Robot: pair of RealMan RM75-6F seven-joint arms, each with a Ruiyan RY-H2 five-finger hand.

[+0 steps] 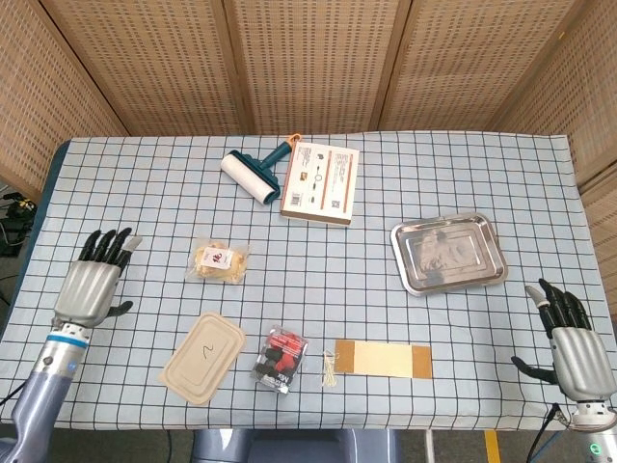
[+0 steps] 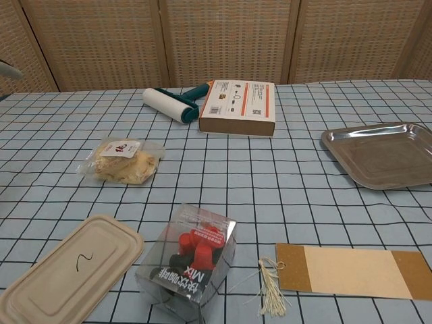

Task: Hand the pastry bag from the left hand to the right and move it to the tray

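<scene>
The pastry bag (image 1: 219,260) (image 2: 121,160), a clear packet of pale pastry with a small label, lies flat on the checked cloth left of centre. My left hand (image 1: 93,282) hovers over the table's left side, well left of the bag, fingers spread and holding nothing. A blurred bit of it shows at the chest view's left edge. The steel tray (image 1: 448,253) (image 2: 382,156) stands bare at the right. My right hand (image 1: 572,343) hangs off the table's front right corner, fingers spread and holding nothing.
A lint roller (image 1: 254,172) and a flat box (image 1: 320,183) lie at the back. Near the front edge are a beige lid (image 1: 202,357), a clear box of red and black pieces (image 1: 281,359) and a brown card with a tassel (image 1: 381,361).
</scene>
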